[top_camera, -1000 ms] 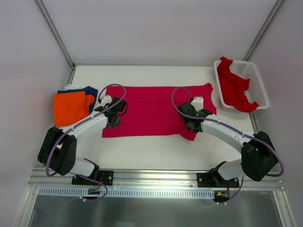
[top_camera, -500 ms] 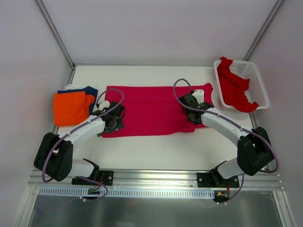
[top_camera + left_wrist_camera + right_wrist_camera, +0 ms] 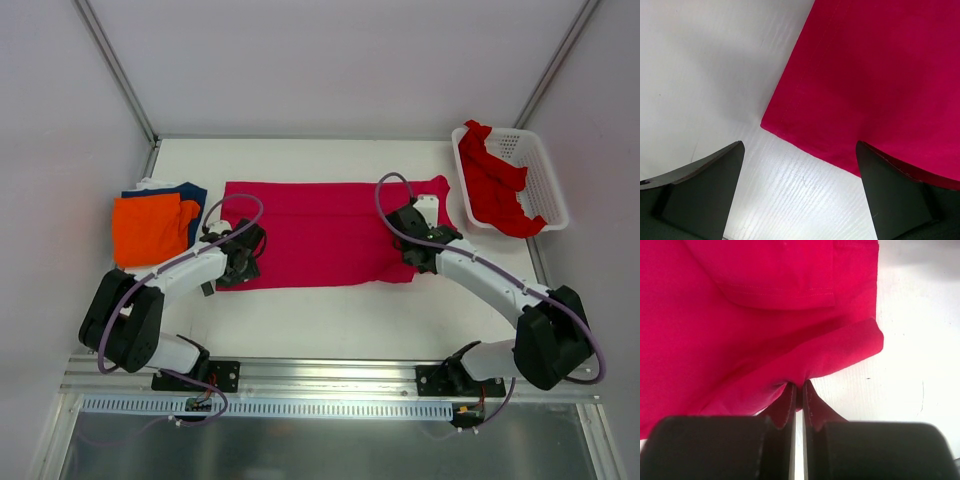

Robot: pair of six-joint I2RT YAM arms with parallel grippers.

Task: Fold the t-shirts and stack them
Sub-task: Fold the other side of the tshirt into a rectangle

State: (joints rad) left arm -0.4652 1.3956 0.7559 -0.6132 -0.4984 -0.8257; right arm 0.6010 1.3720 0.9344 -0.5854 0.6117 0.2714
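Observation:
A crimson-pink t-shirt [image 3: 320, 235] lies spread flat across the middle of the table. My left gripper [image 3: 238, 266] hovers open over its near left corner [image 3: 771, 125], with bare table between the fingers and nothing held. My right gripper [image 3: 420, 260] is shut on the shirt's near right edge [image 3: 830, 357], pinching a fold of cloth. A folded orange t-shirt [image 3: 150, 228] rests on a navy one [image 3: 193, 192] at the far left. A brighter red t-shirt [image 3: 492, 185] lies crumpled in the basket.
The white lattice basket [image 3: 541, 170] stands at the back right corner, close to the right arm. The folded stack sits just left of the left arm. Bare white table runs along the near edge in front of the shirt.
My left gripper opened and moved over the shirt's left corner, and the corner lies flat. The right gripper carried its pinched edge slightly back.

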